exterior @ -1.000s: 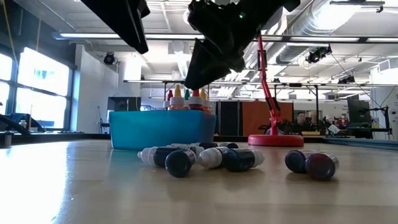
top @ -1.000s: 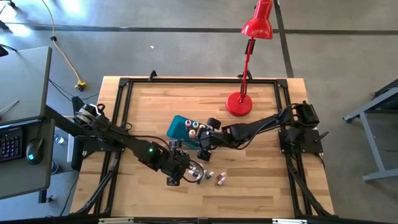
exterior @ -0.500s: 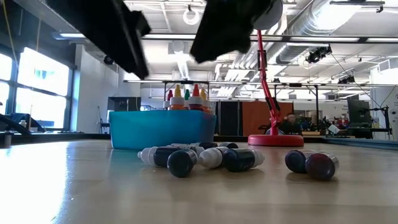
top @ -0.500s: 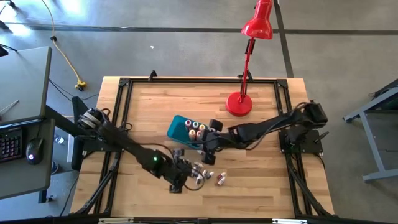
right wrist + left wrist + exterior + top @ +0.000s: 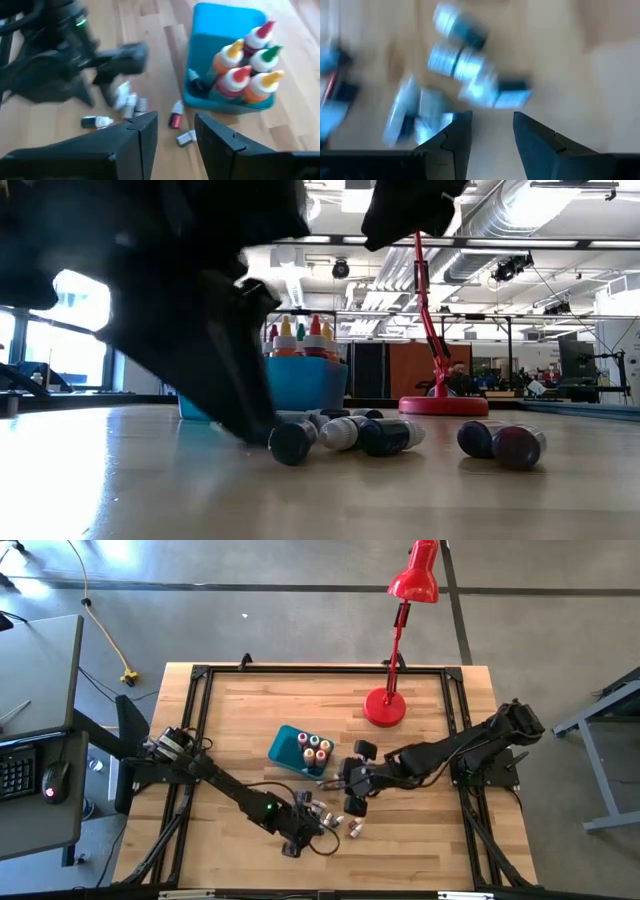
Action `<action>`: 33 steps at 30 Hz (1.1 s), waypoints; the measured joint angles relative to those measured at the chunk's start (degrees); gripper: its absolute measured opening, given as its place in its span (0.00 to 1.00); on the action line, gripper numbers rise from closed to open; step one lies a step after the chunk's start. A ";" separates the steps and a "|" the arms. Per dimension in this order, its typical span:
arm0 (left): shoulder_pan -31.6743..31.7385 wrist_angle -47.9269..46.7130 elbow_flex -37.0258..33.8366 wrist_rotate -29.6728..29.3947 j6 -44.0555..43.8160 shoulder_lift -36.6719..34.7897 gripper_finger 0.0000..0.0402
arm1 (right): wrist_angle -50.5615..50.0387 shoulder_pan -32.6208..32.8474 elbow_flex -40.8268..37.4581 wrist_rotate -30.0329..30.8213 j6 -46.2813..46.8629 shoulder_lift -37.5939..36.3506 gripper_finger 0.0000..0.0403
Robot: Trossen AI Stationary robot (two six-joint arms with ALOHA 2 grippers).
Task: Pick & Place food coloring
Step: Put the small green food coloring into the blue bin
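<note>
Bottles point(image 5: 340, 435): loose cluster lying on the table point(image 5: 240, 710) beside the tub point(image 5: 285, 748), five more upright inside. Likely light, smooth, prone to roll; best gripped across the body. Left gripper point(image 5: 492, 131) down at the cluster, right gripper point(image 5: 176, 134) above, both parted and empty.

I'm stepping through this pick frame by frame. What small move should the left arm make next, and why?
Probably ease the left gripper forward and down onto the nearest of the loose bottles. Its fingers stand apart with nothing between them, hovering just short of the cluster lying on the table. The right gripper is also empty, near the blue tub.
</note>
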 joint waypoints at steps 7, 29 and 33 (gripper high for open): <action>3.42 0.14 0.13 3.86 0.22 1.60 0.34 | -2.00 2.51 -0.42 0.12 2.47 -0.04 0.31; 4.92 -3.93 0.03 -2.47 16.28 -2.21 0.34 | -4.67 4.56 -5.38 2.05 5.13 -0.12 0.31; 6.93 -2.67 0.00 -0.20 17.88 -2.17 0.34 | -4.26 4.56 -5.40 2.12 5.58 -0.12 0.31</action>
